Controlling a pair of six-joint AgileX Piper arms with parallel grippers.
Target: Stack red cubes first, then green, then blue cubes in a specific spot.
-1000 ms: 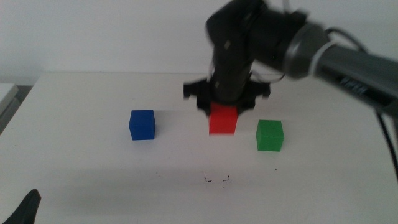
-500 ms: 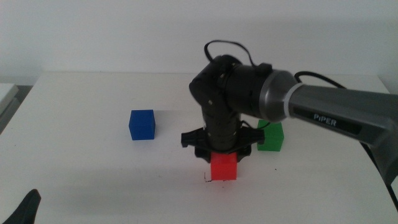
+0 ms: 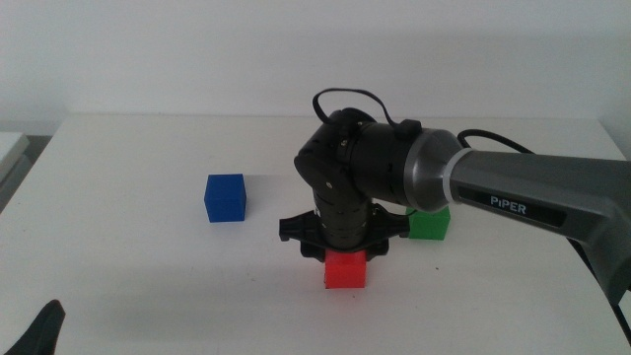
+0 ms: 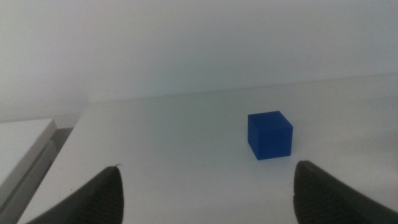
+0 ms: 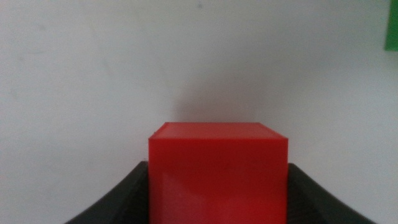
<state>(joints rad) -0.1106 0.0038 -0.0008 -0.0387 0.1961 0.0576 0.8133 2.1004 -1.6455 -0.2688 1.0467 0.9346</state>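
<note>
The left gripper (image 3: 39,330) waits with jaws apart at the table's (image 3: 148,256) near edge, well short of the red cube (image 3: 346,268), which the right gripper (image 3: 344,258) clamps low on the table, the blue cube (image 3: 225,197) beyond to its left and the green cube (image 3: 431,224) just behind on its right.

White table, three cubes on it.
We note the table (image 3: 148,266) is plain matte white. Taking the red cube (image 3: 346,269) as landmark, low on the surface at the near middle: the blue cube (image 3: 225,197) sits well apart to its left and farther back; the green cube (image 3: 431,223) lies near, right and slightly behind, partly hidden.
</note>
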